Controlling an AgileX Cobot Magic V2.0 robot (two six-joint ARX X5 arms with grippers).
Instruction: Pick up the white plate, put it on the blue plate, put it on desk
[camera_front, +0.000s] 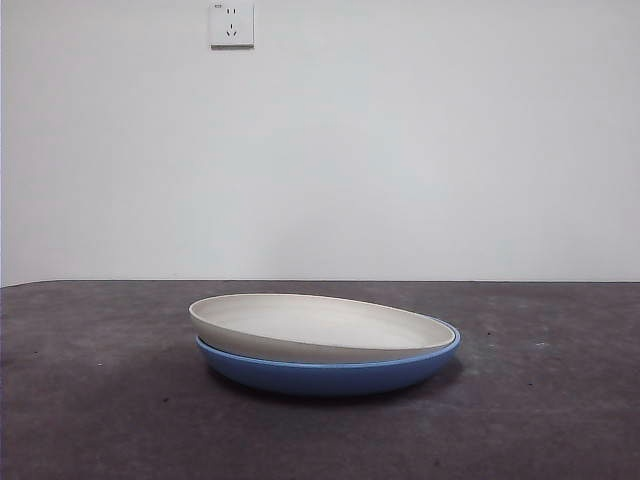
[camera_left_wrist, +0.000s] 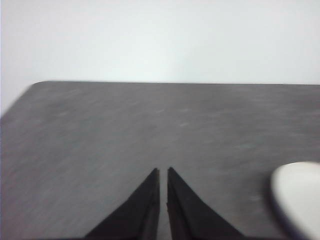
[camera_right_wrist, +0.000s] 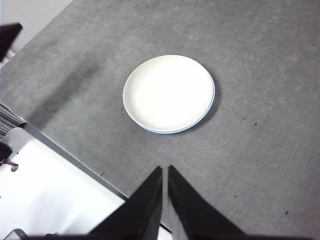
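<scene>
The white plate (camera_front: 320, 326) rests inside the blue plate (camera_front: 330, 370), a little tilted and shifted left, in the middle of the desk (camera_front: 100, 400). From the right wrist view the white plate (camera_right_wrist: 169, 92) covers nearly all of the blue plate (camera_right_wrist: 212, 102), of which only a thin rim shows. My right gripper (camera_right_wrist: 165, 172) hangs high above the desk (camera_right_wrist: 260, 150), shut and empty, well short of the plates. My left gripper (camera_left_wrist: 163, 172) is shut and empty over bare desk (camera_left_wrist: 100, 135), with the white plate's edge (camera_left_wrist: 300, 197) off to one side.
A white wall with a socket (camera_front: 231, 24) stands behind the desk. The right wrist view shows the desk's edge (camera_right_wrist: 75, 160) and a white surface (camera_right_wrist: 50, 200) beyond it. The other arm's dark tip (camera_right_wrist: 9, 35) shows at that picture's corner.
</scene>
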